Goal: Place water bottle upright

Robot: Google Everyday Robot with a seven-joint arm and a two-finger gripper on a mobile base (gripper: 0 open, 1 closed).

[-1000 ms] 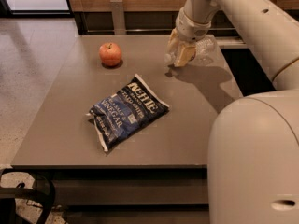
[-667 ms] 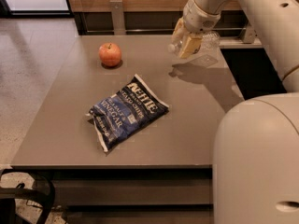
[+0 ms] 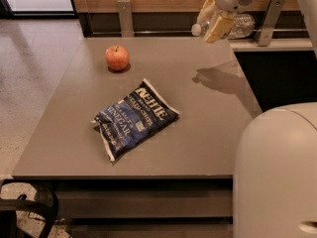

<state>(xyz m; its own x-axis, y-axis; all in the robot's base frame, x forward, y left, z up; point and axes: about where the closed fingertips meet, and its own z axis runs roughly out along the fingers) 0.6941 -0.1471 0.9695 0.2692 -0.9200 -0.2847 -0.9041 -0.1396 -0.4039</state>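
My gripper hangs high over the table's far right corner. It is shut on the water bottle, a clear ribbed plastic bottle. The bottle lies sideways in the fingers, with its white cap pointing left and its body sticking out to the right. It is held well above the grey table, where the arm's shadow falls. The gripper hides the bottle's label band.
A red apple sits at the table's far left. A blue Kettle chip bag lies flat near the middle. My white body fills the lower right. A ledge with metal posts runs behind the table.
The gripper has risen from just above the tabletop and moved back toward the far edge, carrying the bottle. The apple and the chip bag have not moved.
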